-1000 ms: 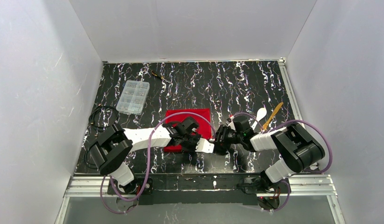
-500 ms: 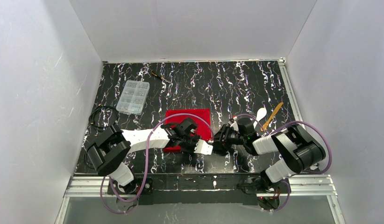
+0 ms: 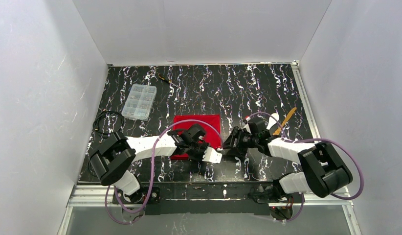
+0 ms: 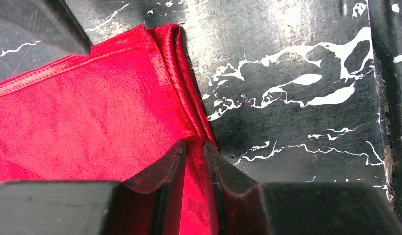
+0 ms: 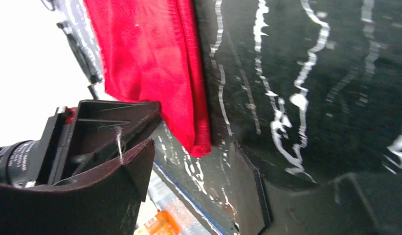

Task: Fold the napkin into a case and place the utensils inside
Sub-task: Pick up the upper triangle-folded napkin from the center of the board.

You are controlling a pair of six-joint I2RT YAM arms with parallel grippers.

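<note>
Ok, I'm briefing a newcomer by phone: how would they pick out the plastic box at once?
Start at the black white-veined table, on its left half. Left of the red napkin and a little farther from the arms lies a clear box. It alone is see-through and split into small compartments, unlike the black cable coil nearer the arms.

The table I work on is black with white marble-like veins. The napkin lies folded flat on it just below the middle of the top view, its layered edge along the right side. A clear compartment box sits at the upper left, with a thin black-and-yellow tool further up. A coil of black cable lies at the left edge. At the right, the white spoon and the yellow-gold utensil lie just beside each other.
</note>
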